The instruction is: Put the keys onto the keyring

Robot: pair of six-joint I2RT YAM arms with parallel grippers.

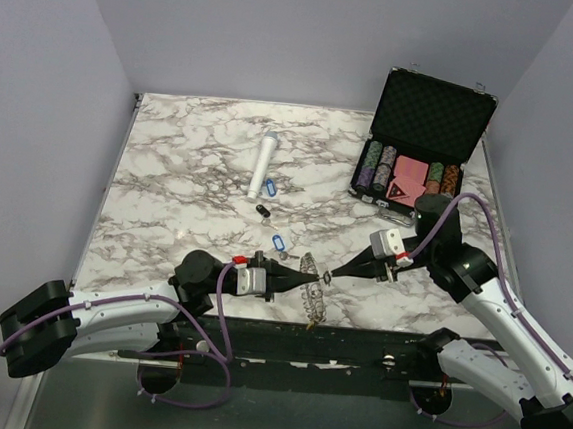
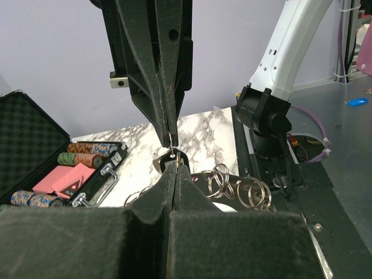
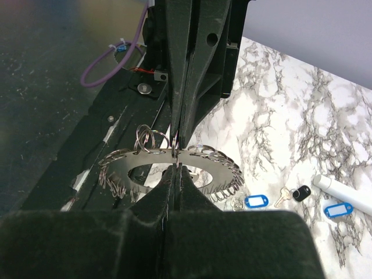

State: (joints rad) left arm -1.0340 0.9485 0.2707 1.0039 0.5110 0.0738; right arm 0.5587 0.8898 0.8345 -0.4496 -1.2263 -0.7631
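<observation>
left gripper (image 1: 314, 275) + right gripper (image 1: 331, 275) pinched shut tip-to-tip on keyring (image 3: 125, 170) rim | keyring likely stiff, thin, loops springy | blue-tagged key (image 3: 256, 201) probably light, slippery: grab by tag

Pale lilac walls (image 1: 282, 33) encl. marble-top table (image 1: 169, 184).

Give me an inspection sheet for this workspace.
Surface: marble-patterned table, no damage seen.
Job's things: keyring held up at the table's near edge. Three keys lie loose: far blue-tagged key, black-tagged key, near blue-tagged key.
Clutter: white cylinder; open chip case.
Grippers: left gripper and right gripper both shut, tips meeting at the keyring's rim.
Cables: purple cable loops off each arm.
Surroundings: plain walls; dark floor with a blue object on it.
</observation>
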